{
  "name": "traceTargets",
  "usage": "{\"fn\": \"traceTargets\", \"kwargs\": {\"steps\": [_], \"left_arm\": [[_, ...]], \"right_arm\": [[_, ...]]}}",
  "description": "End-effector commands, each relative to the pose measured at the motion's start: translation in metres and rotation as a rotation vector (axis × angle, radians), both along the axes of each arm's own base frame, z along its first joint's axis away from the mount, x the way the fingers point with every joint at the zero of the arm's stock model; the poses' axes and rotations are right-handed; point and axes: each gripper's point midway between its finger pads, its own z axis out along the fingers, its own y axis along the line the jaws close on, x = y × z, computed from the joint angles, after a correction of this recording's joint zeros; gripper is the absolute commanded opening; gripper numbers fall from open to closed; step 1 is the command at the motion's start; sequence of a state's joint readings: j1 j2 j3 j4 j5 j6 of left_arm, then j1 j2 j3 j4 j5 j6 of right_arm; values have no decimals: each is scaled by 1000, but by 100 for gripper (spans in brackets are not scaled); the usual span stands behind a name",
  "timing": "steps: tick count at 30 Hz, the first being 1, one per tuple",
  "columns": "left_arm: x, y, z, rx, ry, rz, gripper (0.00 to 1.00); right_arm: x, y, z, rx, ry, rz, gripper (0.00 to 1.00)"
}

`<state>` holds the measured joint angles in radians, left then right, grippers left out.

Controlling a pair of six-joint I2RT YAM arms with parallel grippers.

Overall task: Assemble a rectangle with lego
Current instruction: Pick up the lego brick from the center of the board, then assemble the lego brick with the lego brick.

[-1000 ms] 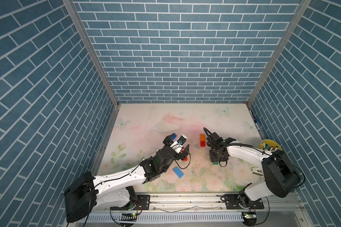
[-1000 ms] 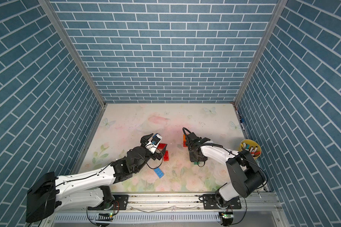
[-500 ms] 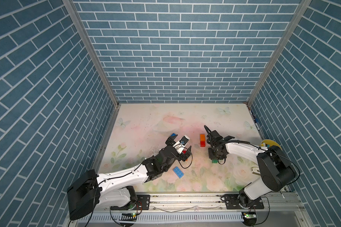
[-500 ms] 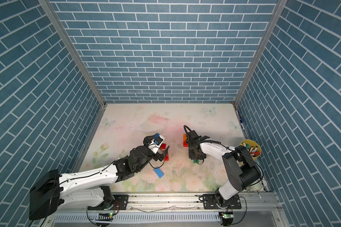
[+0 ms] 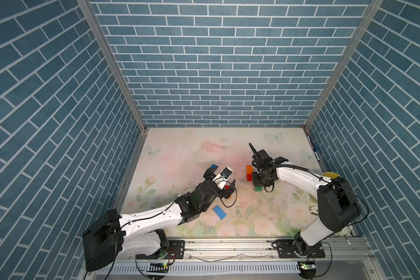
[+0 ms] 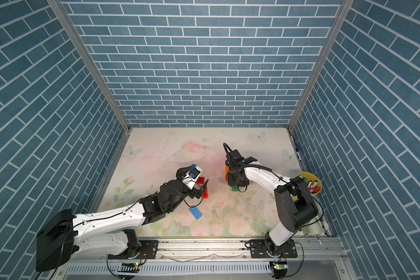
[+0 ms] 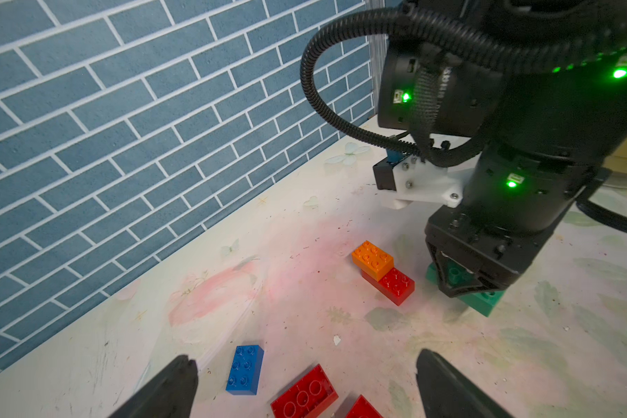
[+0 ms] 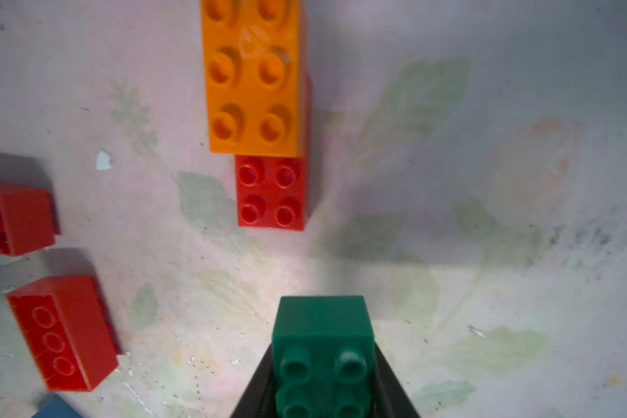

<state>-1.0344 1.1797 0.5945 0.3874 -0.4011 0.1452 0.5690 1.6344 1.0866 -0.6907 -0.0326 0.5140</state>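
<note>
**Left side.** Left claw (image 7: 306,358) is spread as wide as it goes. Nothing sits between the fingers (image 7: 167,383) and they touch nothing. It hangs tilted over the mat (image 5: 180,150), near the middle in both top views.

- Blue brick (image 7: 245,369): flat on the mat with studs up, ahead of the spread claw and near one finger. It is untouched.
- Two red bricks (image 7: 304,392): they lie close together under the spread claw with their hollow sides showing. In both top views the claw partly hides them.
- Light blue brick (image 5: 220,212): it lies alone with studs up, nearer the front rail and beside the left arm's wrist. It is well apart from the other bricks.

**Centre.** Orange brick (image 8: 252,76) is seated on a lower red brick (image 8: 270,191), studs up and set off lengthwise. Four red studs are left bare at the end facing the right claw. Neither claw touches this pair.

**Right side.** Right claw (image 7: 466,286) points down and is clamped on the green brick (image 8: 323,318).

- The black fingers press the brick's two opposite sides, and its studs face the wrist camera.
- The brick is low at the mat, but I cannot tell whether its underside touches it.
- It is near the bare end of the lower red brick, with a strip of bare mat between them.
- In both top views only a green corner shows below the claw.

**Far right.** Yellow cup (image 6: 309,183) holding pens stands at the mat's edge, beyond the right arm.
</note>
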Motion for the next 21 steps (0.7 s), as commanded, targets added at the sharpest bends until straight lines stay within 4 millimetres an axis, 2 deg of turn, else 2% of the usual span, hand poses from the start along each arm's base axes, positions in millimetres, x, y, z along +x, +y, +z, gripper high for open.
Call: {"fn": "traceTargets", "kwargs": {"steps": [1,21], "left_arm": [[3,0,7,-24,-11,19,100],[4,9,14,-24,-39,51,100]], "right_arm": [[-9,6,-6,-6,88,48,9],[25,17,-4,-63,80,70,9]]}}
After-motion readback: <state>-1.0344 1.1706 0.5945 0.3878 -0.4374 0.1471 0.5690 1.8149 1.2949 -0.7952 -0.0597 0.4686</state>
